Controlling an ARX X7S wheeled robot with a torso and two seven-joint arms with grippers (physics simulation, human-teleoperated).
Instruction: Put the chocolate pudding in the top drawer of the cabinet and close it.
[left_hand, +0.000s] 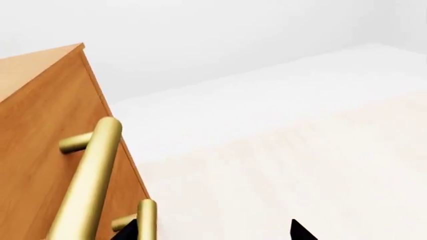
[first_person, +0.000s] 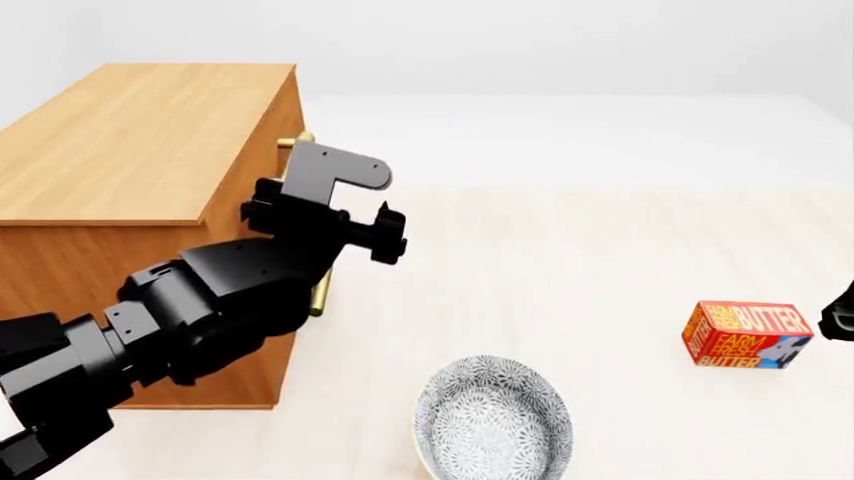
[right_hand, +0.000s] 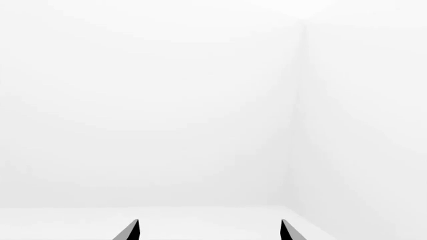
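cabinet (first_person: 134, 150) on surface (first_person: 601, 250), top drawer (left_hand: 40, 150) shut | left tool (left_hand: 213, 232) by the brass handles, spread wide, holding nothing | right tool (right_hand: 208, 231) spread wide, holding nothing | bowl (first_person: 494, 420) | 1 butter box (first_person: 747, 335) | chocolate pudding out of sight

The left arm (first_person: 174, 310) is seen stretched from the lower left of the head view up toward the centre, its wrist bent and the left gripper (first_person: 367, 235) held spread apart. In the right wrist view, the right gripper (right_hand: 210, 231) is shown at the bottom edge with fingertips wide apart. Only a dark sliver of the right arm (first_person: 841, 312) is seen at the right edge of the head view.
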